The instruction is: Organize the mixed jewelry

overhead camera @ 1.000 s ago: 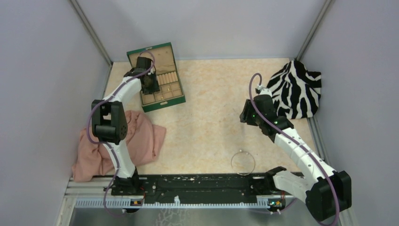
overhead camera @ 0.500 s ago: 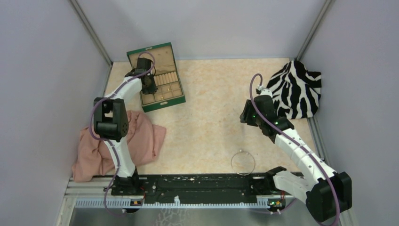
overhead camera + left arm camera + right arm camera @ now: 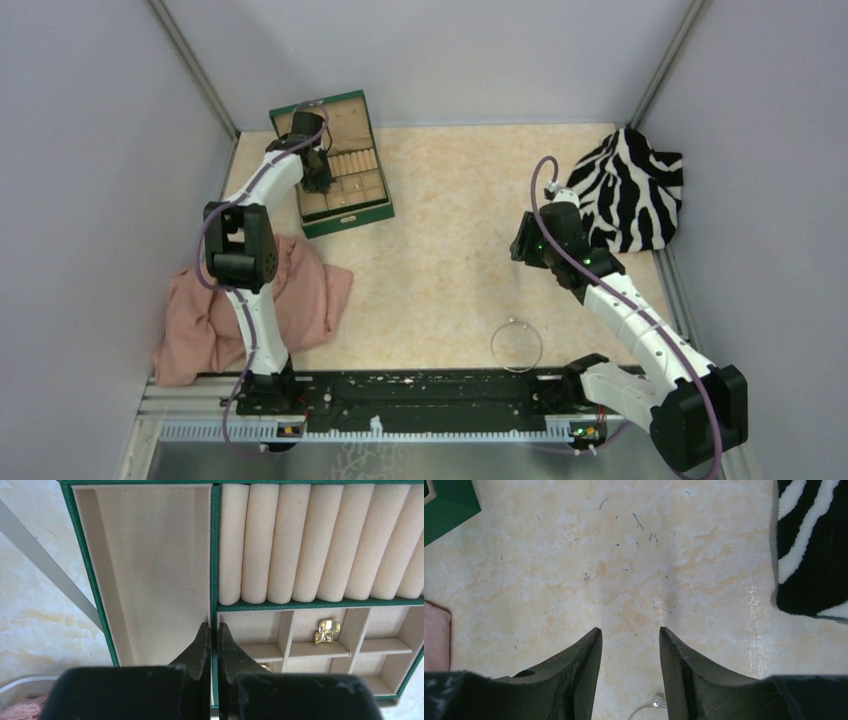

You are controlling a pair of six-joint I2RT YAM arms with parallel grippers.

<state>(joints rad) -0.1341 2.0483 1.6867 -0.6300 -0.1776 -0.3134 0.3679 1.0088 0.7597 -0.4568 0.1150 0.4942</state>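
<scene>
The green box (image 3: 345,205) lined tan lies open at the far left. My left gripper (image 3: 320,180) is shut on the green divider of its tray. In the left wrist view its fingertips (image 3: 213,626) pinch the green divider between the long compartment (image 3: 155,570) and the small cells. One gold piece (image 3: 327,630) lies in a small cell, and another (image 3: 265,667) peeks out beside my finger. The silvery wire hoop (image 3: 516,345) lies on the table near the front. My right gripper (image 3: 520,246) is open and empty above bare table, beyond the hoop. The hoop's bead (image 3: 657,700) shows between its fingers (image 3: 589,655).
A pink cloth (image 3: 300,300) lies at the front left by the left arm. A zebra-striped cloth (image 3: 630,190) lies at the far right, and also shows in the right wrist view (image 3: 809,545). Padded ring rolls (image 3: 320,540) fill the box's far part. Grey walls enclose the table.
My left gripper has moved a little further over the box, toward its far side. The right arm and the hoop have not moved.
</scene>
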